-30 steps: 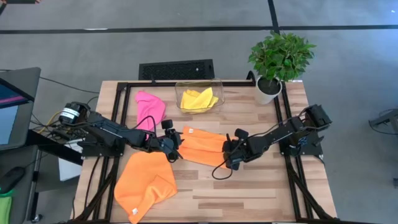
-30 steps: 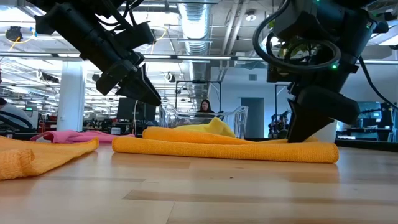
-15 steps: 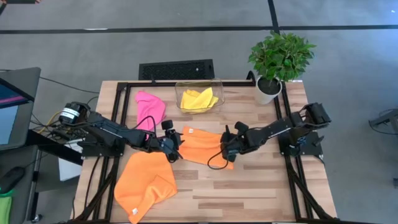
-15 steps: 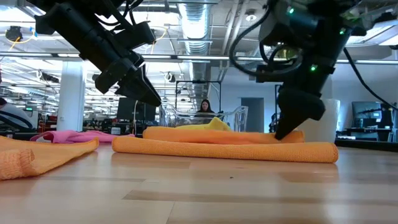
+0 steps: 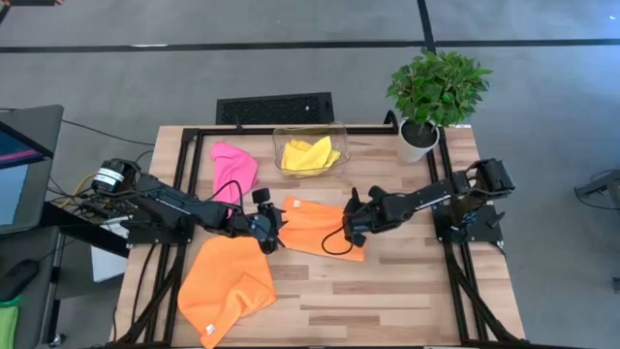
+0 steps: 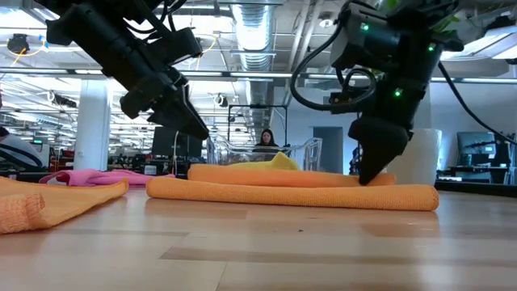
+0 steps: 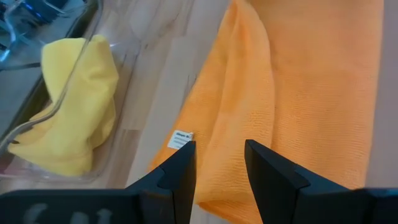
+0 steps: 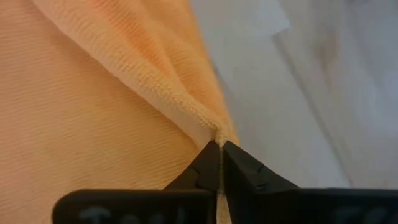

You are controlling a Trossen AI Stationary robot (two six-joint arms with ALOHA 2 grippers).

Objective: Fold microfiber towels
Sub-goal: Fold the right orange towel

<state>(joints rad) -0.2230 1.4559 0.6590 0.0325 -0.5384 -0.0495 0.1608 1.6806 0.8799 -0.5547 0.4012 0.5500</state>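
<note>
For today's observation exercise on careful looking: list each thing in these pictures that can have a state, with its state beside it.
Middle orange towel: folded over, pinched at its edge.
Near orange towel: crumpled, unfolded.
Pink towel: crumpled, unfolded.
Yellow towel: bunched in the bin.
Clear bin: upright, holding the yellow towel.
Left gripper: fingers open, empty.
Right gripper: fingers shut on the middle orange towel.

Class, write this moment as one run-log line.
right gripper: shut on orange towel edge | left gripper: open, over same towel | fold: underway
</note>
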